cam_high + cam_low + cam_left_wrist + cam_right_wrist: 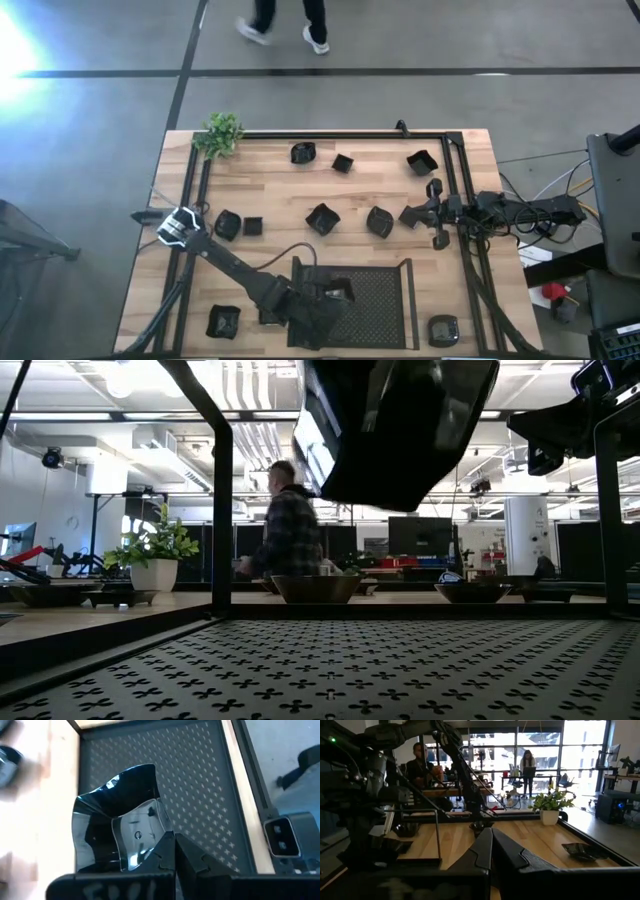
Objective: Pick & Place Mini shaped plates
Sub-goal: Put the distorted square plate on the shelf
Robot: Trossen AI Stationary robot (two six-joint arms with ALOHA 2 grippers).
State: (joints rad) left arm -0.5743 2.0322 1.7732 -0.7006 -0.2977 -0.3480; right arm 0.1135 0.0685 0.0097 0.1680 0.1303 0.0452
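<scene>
A glossy black mini shaped plate [120, 815] with a wavy, angular rim is pinched by its edge in the left gripper [174, 851], whose jaws are closed tight on it, and it hangs over the black mesh tray [200, 785] at the near edge of the worktop [270, 190]. From above, the arm and wrist cover most of this plate, so only a bit of it shows over the tray's left part. The other mini plates [322, 218] lie scattered across the wood: several along the far side, a few across the middle, two close together near the left arm's base, one at the near left corner and one at the near right corner beside the tray. The right gripper [412, 214] rests out over the right side of the worktop, its jaws pressed together with nothing between them. A small green plant [221, 133] stands at the far left corner. A person's [285, 22] legs are cut off at the picture's top edge; in the low view the held plate's underside fills the top as a dark mass.
</scene>
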